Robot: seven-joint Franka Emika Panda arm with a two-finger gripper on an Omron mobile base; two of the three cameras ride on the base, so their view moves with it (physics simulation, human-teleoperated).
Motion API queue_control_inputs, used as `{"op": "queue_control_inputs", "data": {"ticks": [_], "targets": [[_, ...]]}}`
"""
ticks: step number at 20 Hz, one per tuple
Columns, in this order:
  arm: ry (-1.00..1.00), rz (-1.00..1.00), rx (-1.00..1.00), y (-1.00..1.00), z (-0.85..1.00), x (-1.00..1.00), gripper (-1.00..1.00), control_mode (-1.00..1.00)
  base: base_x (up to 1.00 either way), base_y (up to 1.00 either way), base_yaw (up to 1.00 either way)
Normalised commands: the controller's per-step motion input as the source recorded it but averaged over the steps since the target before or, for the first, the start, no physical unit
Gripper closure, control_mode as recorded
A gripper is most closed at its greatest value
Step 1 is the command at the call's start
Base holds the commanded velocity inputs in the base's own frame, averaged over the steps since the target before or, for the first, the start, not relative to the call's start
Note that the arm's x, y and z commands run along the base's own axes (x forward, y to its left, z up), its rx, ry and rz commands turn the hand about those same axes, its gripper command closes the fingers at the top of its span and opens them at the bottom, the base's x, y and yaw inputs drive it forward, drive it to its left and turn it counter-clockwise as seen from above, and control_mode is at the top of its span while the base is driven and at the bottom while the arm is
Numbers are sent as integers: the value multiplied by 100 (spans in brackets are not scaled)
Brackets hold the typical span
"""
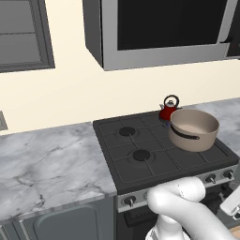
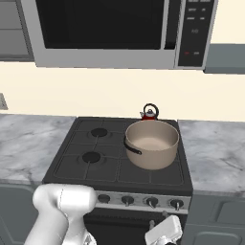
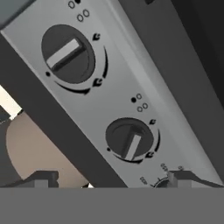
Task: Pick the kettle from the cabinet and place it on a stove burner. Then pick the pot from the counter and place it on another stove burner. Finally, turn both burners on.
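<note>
At the bottom of the hand view the two dark finger tips of the tool stand far apart, one at the lower left and one at the lower right, so the tool is wide and holds nothing. Just above them runs the silver knob panel as a slanted band, with one dark knob in the lower middle of the frame and a second knob in the upper left. In the right base view the white hand sits at the bottom edge, right of the middle, just below the row of knobs.

Behind the panel lies the black cooktop. The pot stands on its right side, near the front; in the left base view the pot is at the middle right of the frame. The two left burners are bare. The kettle stands just behind the pot on the right rear part, and from the left camera the kettle looks very close to the pot rim.

The marble tabletop spreads at the left of the cooktop. At the top of the frame hangs the microwave.
</note>
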Motion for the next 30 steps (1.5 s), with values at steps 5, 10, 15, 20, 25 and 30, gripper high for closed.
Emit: {"op": "queue_control_inputs", "data": {"ticks": [5, 10, 15, 20, 25, 30], "targets": [[8, 0, 12, -33, 20, -15, -100, -100, 0, 0, 0], [13, 0, 17, -44, 0, 0, -100, -100, 0, 0, 0], [25, 0, 23, -21, 0, 8, -100, -100, 0, 0, 0], [32, 1, 24, -2, 0, 23, -100, -100, 0, 0, 0], [30, 1, 22, 0, 1, 13, -100, -100, 0, 0, 0], [11, 3, 22, -18, 0, 0, -100, -100, 0, 0, 0]]}}
